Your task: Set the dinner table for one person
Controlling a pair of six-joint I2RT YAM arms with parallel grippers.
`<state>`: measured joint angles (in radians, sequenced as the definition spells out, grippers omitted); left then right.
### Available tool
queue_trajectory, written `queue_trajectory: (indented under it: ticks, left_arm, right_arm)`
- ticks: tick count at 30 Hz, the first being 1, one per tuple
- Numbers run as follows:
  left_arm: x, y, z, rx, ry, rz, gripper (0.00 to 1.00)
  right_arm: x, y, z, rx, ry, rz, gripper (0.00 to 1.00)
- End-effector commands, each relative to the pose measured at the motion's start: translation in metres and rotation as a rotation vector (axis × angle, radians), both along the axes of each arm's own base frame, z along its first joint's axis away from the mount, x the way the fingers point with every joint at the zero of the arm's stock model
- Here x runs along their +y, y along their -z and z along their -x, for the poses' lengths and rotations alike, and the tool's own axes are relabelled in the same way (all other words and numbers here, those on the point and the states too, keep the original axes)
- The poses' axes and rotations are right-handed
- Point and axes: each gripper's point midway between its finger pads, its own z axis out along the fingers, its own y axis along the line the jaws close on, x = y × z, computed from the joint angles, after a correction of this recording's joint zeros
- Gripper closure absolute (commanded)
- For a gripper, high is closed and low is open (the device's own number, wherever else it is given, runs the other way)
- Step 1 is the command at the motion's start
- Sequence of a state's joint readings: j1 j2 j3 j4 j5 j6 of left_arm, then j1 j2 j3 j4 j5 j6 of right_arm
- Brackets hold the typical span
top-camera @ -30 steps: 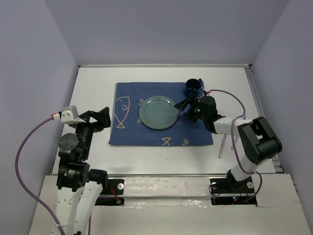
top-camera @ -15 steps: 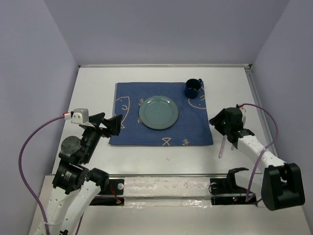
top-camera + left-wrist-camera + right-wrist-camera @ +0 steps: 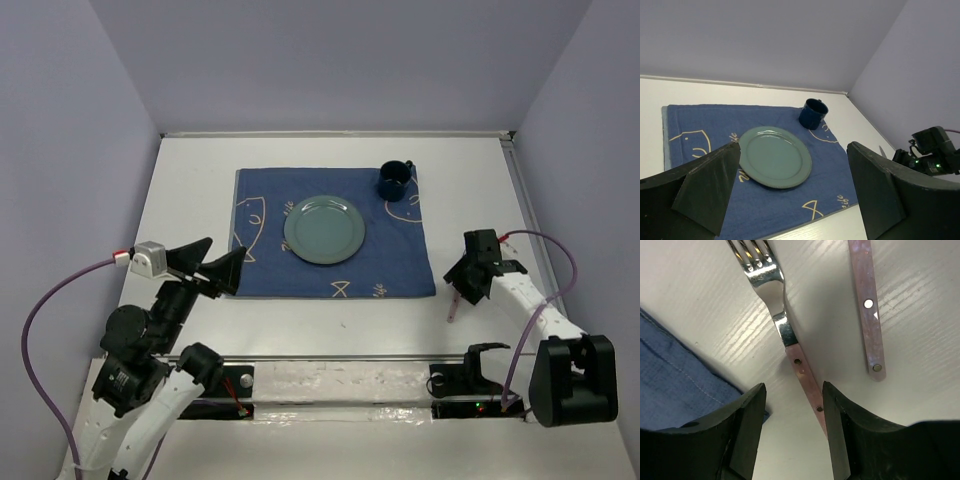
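While the left tool [image 3: 792,150] idles parted, the right tool [image 3: 792,390] straddles the fork [image 3: 781,325] on the tabletop [image 3: 700,285], parted, likely to grasp.

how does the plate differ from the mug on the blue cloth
The plate is pale teal-green, while the mug is dark navy. The plate lies flat and wide, but the mug stands upright, narrower, with a handle. The plate sits near the middle of the blue cloth, and the mug stands at its far right corner. Both rest on that cloth.
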<state>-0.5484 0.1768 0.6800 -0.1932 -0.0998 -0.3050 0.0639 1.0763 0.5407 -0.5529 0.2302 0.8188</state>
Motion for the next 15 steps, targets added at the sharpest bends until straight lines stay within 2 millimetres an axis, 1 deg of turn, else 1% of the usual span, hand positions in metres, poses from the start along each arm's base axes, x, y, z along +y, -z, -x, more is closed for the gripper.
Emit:
queue_trajectory:
  ticks: [1,5,6,7,8,9,10,11,14,15]
  left_arm:
    - [0.006,-0.016,0.009,-0.059,-0.006,0.023,0.01]
    - [0.009,-0.018,0.011,-0.070,-0.013,0.025,0.01]
    - [0.010,-0.019,0.012,-0.074,-0.013,0.029,0.01]
    - [0.010,-0.020,0.014,-0.078,-0.009,0.031,0.01]
    - [0.009,-0.019,0.014,-0.077,-0.005,0.030,0.01]
    - [0.009,-0.020,0.015,-0.079,-0.002,0.032,0.01]
    - [0.009,-0.020,0.015,-0.078,-0.001,0.031,0.01]
    - [0.008,-0.020,0.016,-0.079,0.008,0.032,0.01]
    - [0.006,-0.020,0.016,-0.080,0.019,0.032,0.01]
    - [0.006,-0.020,0.016,-0.080,0.019,0.032,0.01]
  right_arm:
    - [-0.010,-0.007,-0.003,0.052,0.020,0.050,0.46]
    - [-0.009,0.007,-0.004,0.133,-0.001,0.052,0.50]
    - [-0.007,0.008,-0.008,0.133,-0.004,0.045,0.55]
    - [-0.007,0.014,-0.005,0.156,-0.002,0.047,0.58]
    - [-0.007,0.016,-0.007,0.156,-0.002,0.047,0.61]
    - [-0.007,0.018,-0.008,0.160,-0.001,0.047,0.66]
    - [-0.008,0.021,-0.007,0.177,-0.003,0.051,0.68]
    - [-0.008,0.022,-0.007,0.182,-0.003,0.052,0.71]
    - [-0.006,0.022,-0.008,0.179,-0.012,0.045,0.74]
    - [-0.006,0.021,-0.008,0.177,-0.018,0.046,0.77]
